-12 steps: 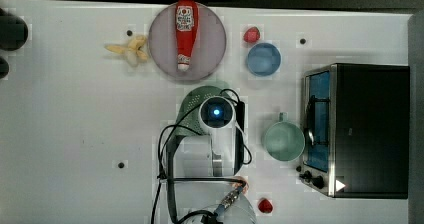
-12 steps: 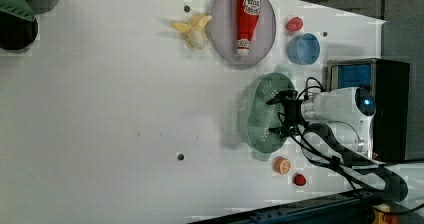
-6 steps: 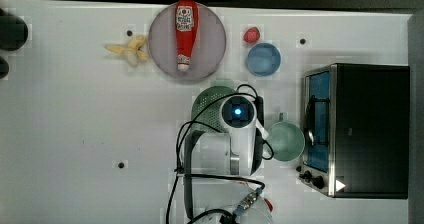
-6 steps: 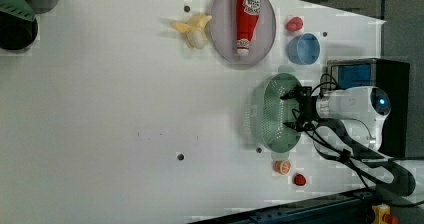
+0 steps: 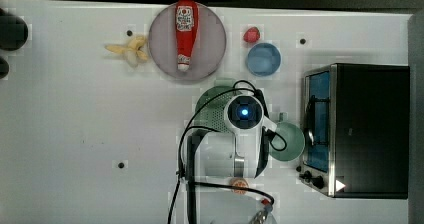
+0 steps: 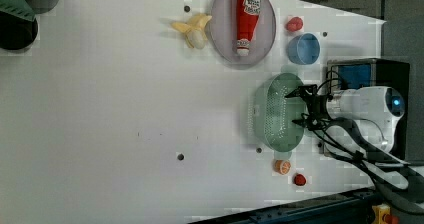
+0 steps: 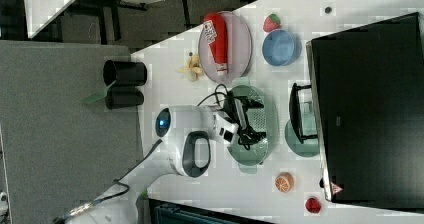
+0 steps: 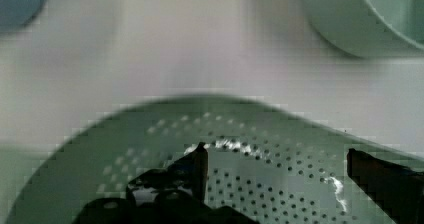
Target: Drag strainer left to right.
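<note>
The strainer (image 6: 278, 112) is seen in the right-centre of the left view, a pale mint-green oval colander lying on the white table (image 6: 110, 114) just below the grey plate (image 6: 222, 29) and left of the black toaster oven (image 6: 367, 74). In the top view the strainer (image 5: 212, 106) is largely covered by the white arm, near the frame's centre. The gripper (image 6: 302, 107) is reached into the strainer's right side in the left view, its two dark fingers spread apart and holding nothing — in the wrist view the gripper (image 8: 277, 159) is shown with one fingertip low at the middle and the other at the far right, over the perforated inside of the strainer (image 8: 260, 184).

A smaller mint-green cup (image 5: 287, 141) is found right of centre in the top view, between the arm and the oven (image 5: 367, 129). A red ketchup bottle (image 5: 185, 31) is laid on the plate at the upper centre of the top view, with a banana (image 5: 129, 51) to its left and a blue bowl (image 5: 263, 59) and a strawberry (image 5: 251, 34) to its right. An orange half (image 6: 282, 167) and a small red fruit (image 6: 299, 179) are seen in the lower right of the left view — both just below the strainer.
</note>
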